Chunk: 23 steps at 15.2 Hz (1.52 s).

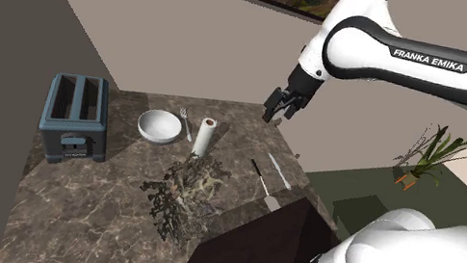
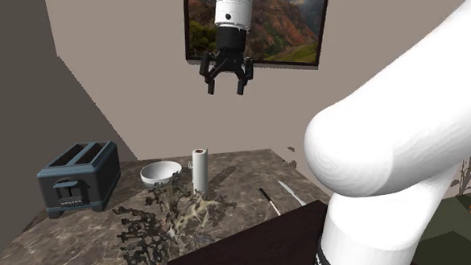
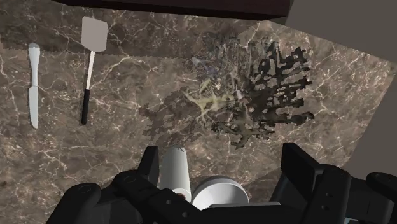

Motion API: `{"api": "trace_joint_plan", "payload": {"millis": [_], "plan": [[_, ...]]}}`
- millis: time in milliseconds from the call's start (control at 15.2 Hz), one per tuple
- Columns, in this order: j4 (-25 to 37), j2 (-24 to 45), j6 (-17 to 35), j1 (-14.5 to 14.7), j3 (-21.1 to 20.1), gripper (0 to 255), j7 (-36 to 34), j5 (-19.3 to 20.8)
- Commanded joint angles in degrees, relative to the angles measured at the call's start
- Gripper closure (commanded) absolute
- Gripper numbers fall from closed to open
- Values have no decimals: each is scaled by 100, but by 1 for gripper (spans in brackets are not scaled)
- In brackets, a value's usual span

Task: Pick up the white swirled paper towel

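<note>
Two fingers spread wide on the end effector (image 2: 226,89), clasping nothing. Hung high over the marbled tabletop (image 1: 61,214), well apart from the white paper towel roll (image 2: 199,168) below. Found that roll upright, just beside a white bowl (image 2: 160,173) and at the edge of a dark branching tangle (image 1: 179,200). Beyond the tangle, noted a spatula (image 3: 89,63) and a knife (image 3: 33,83) side by side; past the bowl, a grey-blue toaster (image 1: 74,115).

Gripper (image 2: 226,89) high above dark marble surface (image 2: 244,175), fingers apart, nothing between them, in front of framed landscape picture (image 2: 294,29). White paper towel roll (image 2: 199,168) upright mid-surface. White bowl (image 2: 159,172) just beside it on second exterior view's left; blue-grey toaster (image 2: 78,177) further left. Dark branching clutter (image 2: 146,225) nearer. Spatula (image 2: 269,200), knife (image 2: 290,192) at right.
</note>
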<state>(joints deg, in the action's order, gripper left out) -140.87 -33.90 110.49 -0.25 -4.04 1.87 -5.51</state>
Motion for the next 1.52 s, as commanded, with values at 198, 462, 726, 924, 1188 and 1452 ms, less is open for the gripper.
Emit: {"api": "trace_joint_plan", "payload": {"millis": [198,462,726,924,1188,1452], "plan": [[-102,862,1136,-71,-157,0,-239,38],[10,1680,1959,-147,-264,0,-465,141],[266,2555,2691,-234,-350,0,-744,335],[549,3231,3162,-283,-378,0,-998,549],[1040,4137,3673,-287,-331,0,-1375,898],[1658,5033,4047,-214,-191,0,-1735,1229]]}}
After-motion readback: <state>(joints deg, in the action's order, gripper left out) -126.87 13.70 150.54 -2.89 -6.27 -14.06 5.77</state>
